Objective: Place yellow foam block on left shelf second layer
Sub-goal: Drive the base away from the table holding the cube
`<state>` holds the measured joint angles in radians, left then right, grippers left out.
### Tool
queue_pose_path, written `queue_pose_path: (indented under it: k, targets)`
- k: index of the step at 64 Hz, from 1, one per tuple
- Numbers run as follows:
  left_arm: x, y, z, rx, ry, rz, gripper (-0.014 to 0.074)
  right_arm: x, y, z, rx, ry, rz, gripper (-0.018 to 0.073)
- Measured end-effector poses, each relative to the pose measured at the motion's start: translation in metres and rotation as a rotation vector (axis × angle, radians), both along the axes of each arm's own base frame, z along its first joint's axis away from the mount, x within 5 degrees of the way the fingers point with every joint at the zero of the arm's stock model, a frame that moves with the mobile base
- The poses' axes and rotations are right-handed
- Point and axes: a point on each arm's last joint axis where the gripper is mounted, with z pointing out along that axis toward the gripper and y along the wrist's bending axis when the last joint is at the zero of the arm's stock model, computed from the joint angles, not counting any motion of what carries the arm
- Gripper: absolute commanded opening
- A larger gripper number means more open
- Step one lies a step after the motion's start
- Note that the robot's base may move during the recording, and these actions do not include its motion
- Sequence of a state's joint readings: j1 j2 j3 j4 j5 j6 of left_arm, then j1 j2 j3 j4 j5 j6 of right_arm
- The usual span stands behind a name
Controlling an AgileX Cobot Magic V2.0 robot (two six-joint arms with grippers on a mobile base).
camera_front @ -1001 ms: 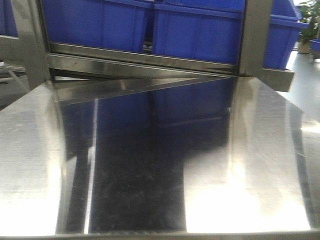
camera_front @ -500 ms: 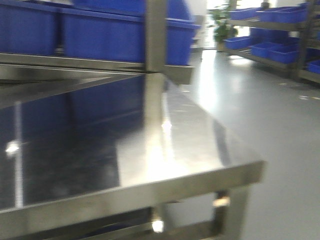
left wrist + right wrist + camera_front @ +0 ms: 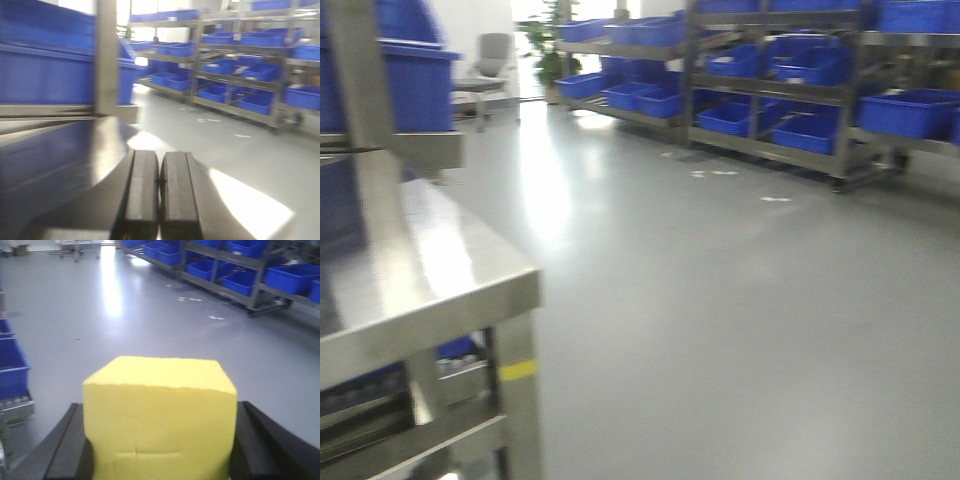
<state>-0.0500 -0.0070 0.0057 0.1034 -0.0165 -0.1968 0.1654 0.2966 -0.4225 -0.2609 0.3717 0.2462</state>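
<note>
My right gripper (image 3: 159, 452) clamps the bright yellow foam cube (image 3: 160, 405), left gripper (image 3: 159, 192) closed empty; the stainless-steel blue-bin rack (image 3: 440, 318) awaits it

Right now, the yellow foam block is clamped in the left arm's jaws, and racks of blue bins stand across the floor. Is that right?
Wrong arm. The right wrist view shows the yellow foam block clamped in the jaws of the right gripper; the left gripper is shut on nothing in the left wrist view. The racks of blue bins do stand across the floor.
</note>
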Motion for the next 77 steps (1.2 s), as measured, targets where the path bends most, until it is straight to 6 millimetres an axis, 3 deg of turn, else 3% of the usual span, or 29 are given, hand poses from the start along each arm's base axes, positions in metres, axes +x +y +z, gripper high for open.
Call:
queue_pose_path:
  k: [77]
  targets:
    - [0.0000, 0.0000, 0.0000, 0.000, 0.000, 0.000, 0.0136, -0.0006, -0.0002, 0.0003, -0.001, -0.004, 0.000, 0.0412]
